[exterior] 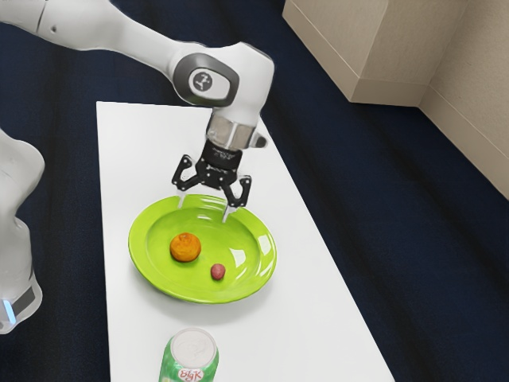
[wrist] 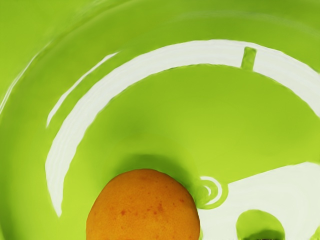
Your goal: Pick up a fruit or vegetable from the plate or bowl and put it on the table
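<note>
The hand [exterior: 204,208] is wide, its two fingers well apart and pointing down over the side of the green plate [exterior: 137,248] nearest the arm's wrist in the exterior view. I cannot tell whether the fingertips touch the plate. The orange [exterior: 185,247] lies in the plate, toward the exterior view's left, and a smaller reddish fruit [exterior: 218,272] lies in it too, near the orange but apart from it. The plate sits on the white desk [exterior: 318,334], and a green can [exterior: 191,356] stands near it. The wrist view shows brown specks on the orange and white glare on the plate.
</note>
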